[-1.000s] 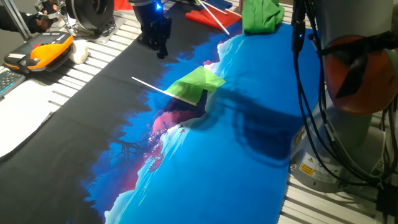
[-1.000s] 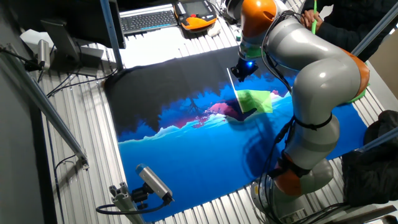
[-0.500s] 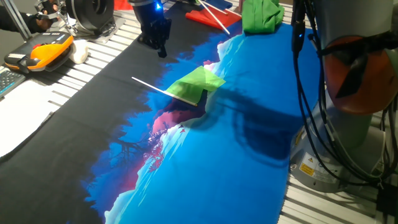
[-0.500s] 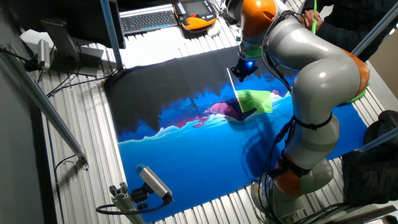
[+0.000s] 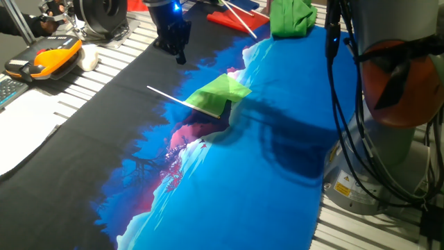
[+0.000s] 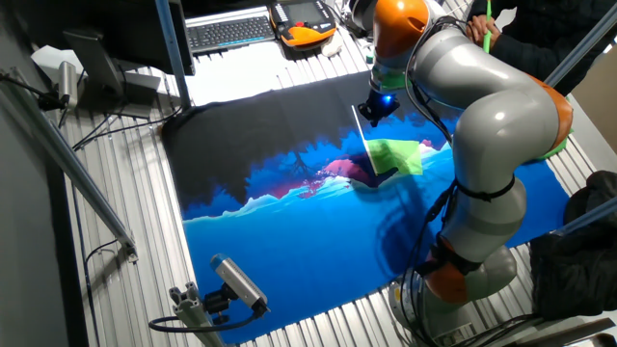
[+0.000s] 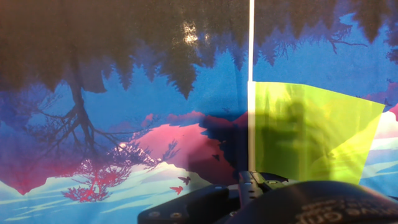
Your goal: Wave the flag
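The flag lies flat on the printed mat. Its light-green cloth (image 5: 218, 94) is spread out, and its thin white stick (image 5: 166, 96) points out over the black part of the mat. It also shows in the other fixed view (image 6: 395, 154) and in the hand view (image 7: 305, 130), where the stick (image 7: 251, 74) runs straight up the frame. My gripper (image 5: 180, 55) hangs above the mat beyond the stick's free end, apart from the flag. It also shows in the other fixed view (image 6: 376, 111). Its fingers look closed together and hold nothing.
A darker green cloth bundle (image 5: 291, 17) and a red flag with white sticks (image 5: 236, 15) lie at the mat's far end. An orange-black handset (image 5: 48, 59) and a keyboard (image 6: 227, 32) sit beside the mat. The arm's base (image 5: 388, 104) and its cables stand at the right.
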`<action>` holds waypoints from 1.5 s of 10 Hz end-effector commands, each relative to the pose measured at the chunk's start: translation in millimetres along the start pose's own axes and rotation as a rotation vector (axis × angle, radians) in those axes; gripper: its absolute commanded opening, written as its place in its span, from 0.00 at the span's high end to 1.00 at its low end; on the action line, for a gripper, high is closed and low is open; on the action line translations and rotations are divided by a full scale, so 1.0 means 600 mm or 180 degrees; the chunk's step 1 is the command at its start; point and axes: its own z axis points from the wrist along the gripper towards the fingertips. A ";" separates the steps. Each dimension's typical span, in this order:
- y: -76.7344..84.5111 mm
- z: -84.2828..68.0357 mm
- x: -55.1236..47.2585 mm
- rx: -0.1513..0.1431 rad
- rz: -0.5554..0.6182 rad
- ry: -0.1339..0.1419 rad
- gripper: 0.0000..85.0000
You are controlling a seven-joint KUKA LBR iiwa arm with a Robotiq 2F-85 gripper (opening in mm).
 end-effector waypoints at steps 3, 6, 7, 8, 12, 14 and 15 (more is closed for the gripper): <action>0.000 0.000 0.000 0.0000 0.0000 0.0003 1.00; 0.000 0.000 0.000 -0.0001 0.0005 0.0003 1.00; 0.000 0.000 0.000 0.0000 0.0000 -0.0002 1.00; 0.000 0.000 0.000 0.0002 -0.0015 -0.0002 1.00; 0.000 0.000 0.000 0.0004 -0.0029 -0.0002 1.00; 0.000 0.000 0.000 0.0004 -0.0029 0.0003 1.00; 0.000 0.000 0.000 0.0009 -0.0068 0.0004 1.00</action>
